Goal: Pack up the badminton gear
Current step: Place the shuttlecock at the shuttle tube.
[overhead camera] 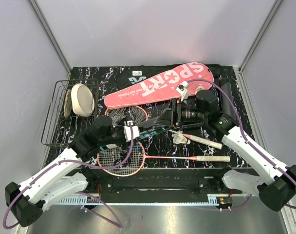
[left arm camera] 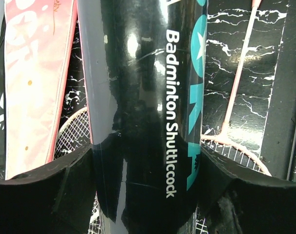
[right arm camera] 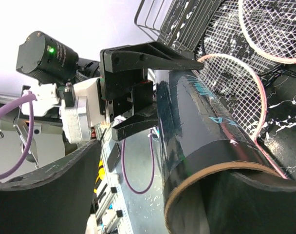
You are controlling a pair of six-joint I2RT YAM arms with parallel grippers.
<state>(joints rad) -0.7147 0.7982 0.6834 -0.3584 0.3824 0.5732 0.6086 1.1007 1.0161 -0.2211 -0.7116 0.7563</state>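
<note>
The glossy dark cardboard tube [left arm camera: 143, 122], lettered "Badminton Shuttlecock", is clamped between the left gripper's [left arm camera: 145, 153] fingers above the pink-framed rackets [overhead camera: 116, 161]. The right gripper [right arm camera: 177, 170] straddles its open end, jaws spread, seemingly not pinching.

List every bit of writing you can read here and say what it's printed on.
"SPORT": on the pink racket case.
"Badminton Shuttlecock": white, along the dark tube.
Large teal letters beside it on the tube: cut off, not readable as a word.
Small print under "SPORT" on the case: too small.
White logo on the black bag: too small.
</note>
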